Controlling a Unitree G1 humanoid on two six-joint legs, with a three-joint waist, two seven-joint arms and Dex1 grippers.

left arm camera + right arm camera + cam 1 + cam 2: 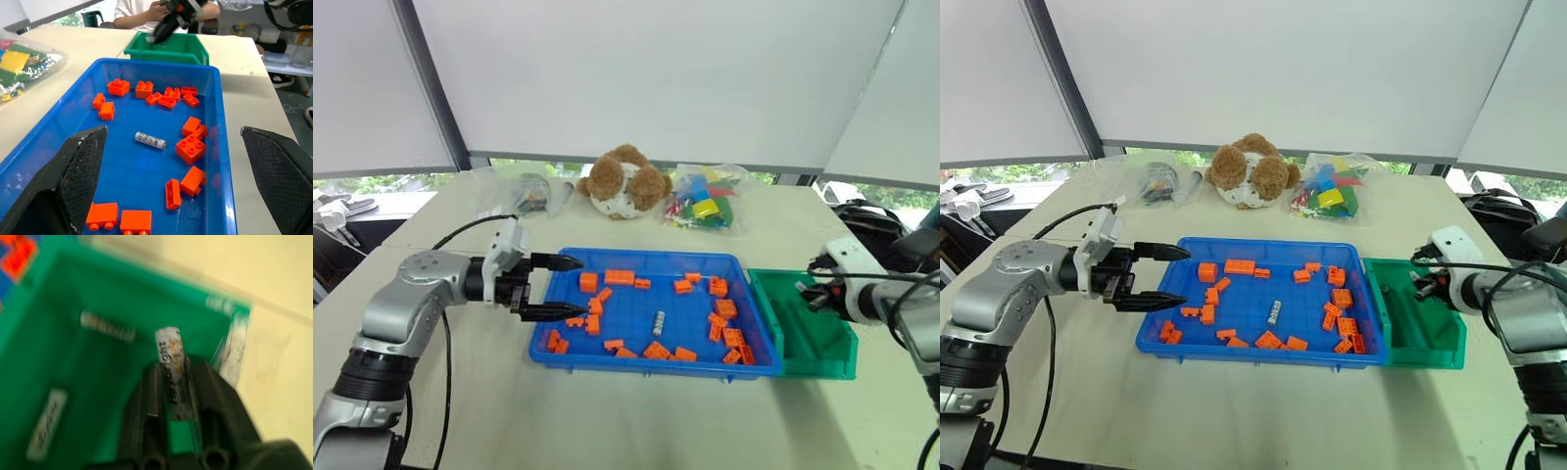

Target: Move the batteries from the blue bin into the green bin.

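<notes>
While the right gripper (178,382) is pinching a battery (172,369) over the green bin (822,343) — others lying inside — one battery (658,321) is waiting mid blue bin (607,354); left gripper (566,287) gaping.

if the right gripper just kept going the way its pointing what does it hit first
Probably the inside of the green bin. The right gripper, closed on a battery, points down into it, so the battery's tip would likely meet the green floor or far wall first, near two loose batteries lying there. Depth is unclear.
</notes>
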